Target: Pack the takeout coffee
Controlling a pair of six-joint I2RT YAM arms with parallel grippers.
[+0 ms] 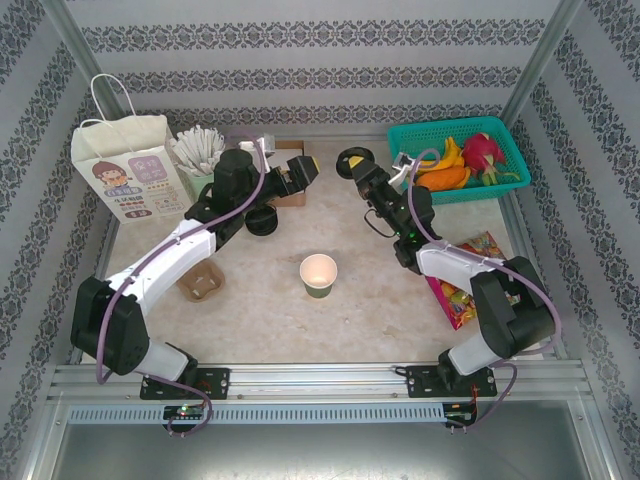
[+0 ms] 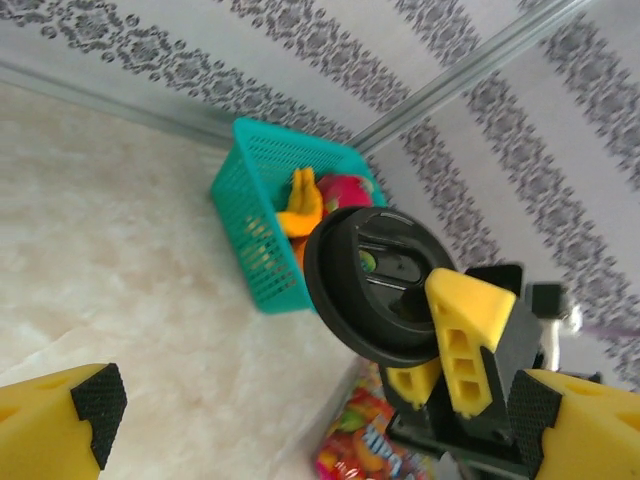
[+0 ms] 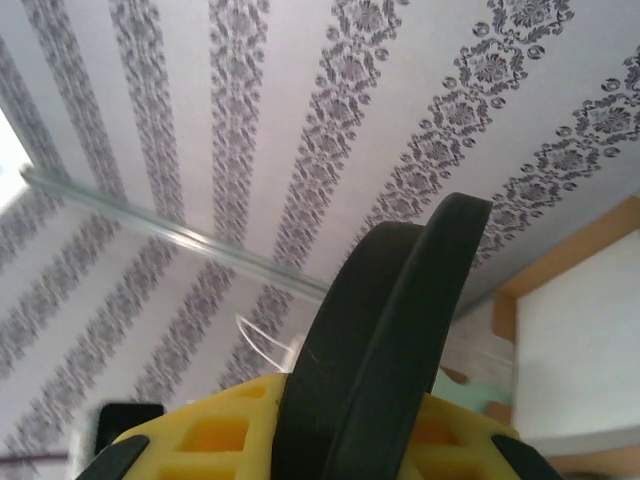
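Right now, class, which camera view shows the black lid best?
The left wrist view: the black lid faces the camera, large and round, pinched by the right gripper. The top external view shows it small and dark; the right wrist view shows it edge-on.

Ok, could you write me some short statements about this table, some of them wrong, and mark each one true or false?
1. The right hand grips a black lid. True.
2. The paper cup in the middle of the table already has a lid on it. False: it stands open and its pale inside shows.
3. The left hand is open and holds nothing. True.
4. The teal basket stands beside the paper bag. False: the basket is at the far right corner and the bag at the far left.
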